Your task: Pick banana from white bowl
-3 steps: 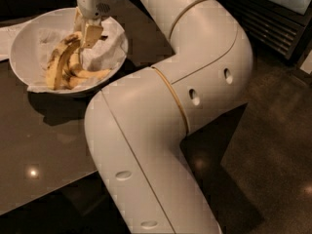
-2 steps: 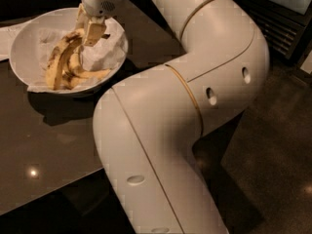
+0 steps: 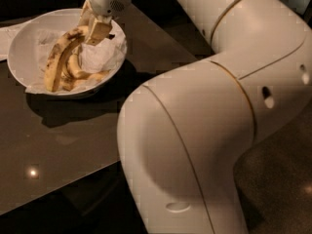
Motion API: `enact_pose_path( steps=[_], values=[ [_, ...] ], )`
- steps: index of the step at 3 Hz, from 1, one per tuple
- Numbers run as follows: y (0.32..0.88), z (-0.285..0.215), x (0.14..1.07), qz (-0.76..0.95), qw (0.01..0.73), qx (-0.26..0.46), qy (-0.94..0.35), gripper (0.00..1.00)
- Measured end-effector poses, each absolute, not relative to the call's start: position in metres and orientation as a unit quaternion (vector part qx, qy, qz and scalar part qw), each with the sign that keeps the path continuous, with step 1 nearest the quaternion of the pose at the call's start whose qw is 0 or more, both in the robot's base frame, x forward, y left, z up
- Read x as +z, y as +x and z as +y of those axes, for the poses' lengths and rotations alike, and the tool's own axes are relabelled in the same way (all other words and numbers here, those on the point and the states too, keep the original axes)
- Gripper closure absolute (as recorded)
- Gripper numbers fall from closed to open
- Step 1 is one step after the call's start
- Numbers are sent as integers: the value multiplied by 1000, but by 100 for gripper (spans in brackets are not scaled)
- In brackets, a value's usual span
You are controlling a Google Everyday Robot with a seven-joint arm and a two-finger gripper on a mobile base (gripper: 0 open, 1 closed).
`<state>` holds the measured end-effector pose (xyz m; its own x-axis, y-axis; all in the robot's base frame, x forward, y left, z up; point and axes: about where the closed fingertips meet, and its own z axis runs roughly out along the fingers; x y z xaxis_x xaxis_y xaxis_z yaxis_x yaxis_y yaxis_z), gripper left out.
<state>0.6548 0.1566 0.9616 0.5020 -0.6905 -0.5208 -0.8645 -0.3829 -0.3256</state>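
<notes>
The white bowl [image 3: 18,39] stands on the dark table at the upper left, lined with crumpled white paper. The banana [image 3: 57,62], long, curved and blotched brown, leans in it, with its lower end at the bowl's left and its upper end raised toward the right. My gripper [image 3: 92,26] reaches down into the bowl from above, with its fingers closed around the banana's upper end. Shorter, paler bananas [image 3: 74,68] lie under and beside it.
My bulky white arm [image 3: 195,130] fills the right and middle of the view and hides the table's right side. The dark glossy table [image 3: 58,135] ends in an edge at the lower left. A white sheet [image 3: 7,33] lies left of the bowl.
The arm's large links have swung and now fill more of the view. The gripper stays at the banana's upper end, which stands a little higher in the bowl.
</notes>
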Motion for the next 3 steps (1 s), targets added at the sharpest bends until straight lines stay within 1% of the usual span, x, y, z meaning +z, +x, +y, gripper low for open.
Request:
enact_pose_path(
  steps=[1, 3],
  values=[
    [647, 152, 967, 469, 301, 160, -815, 100],
    [645, 151, 975, 475, 306, 156, -811, 100]
  ],
)
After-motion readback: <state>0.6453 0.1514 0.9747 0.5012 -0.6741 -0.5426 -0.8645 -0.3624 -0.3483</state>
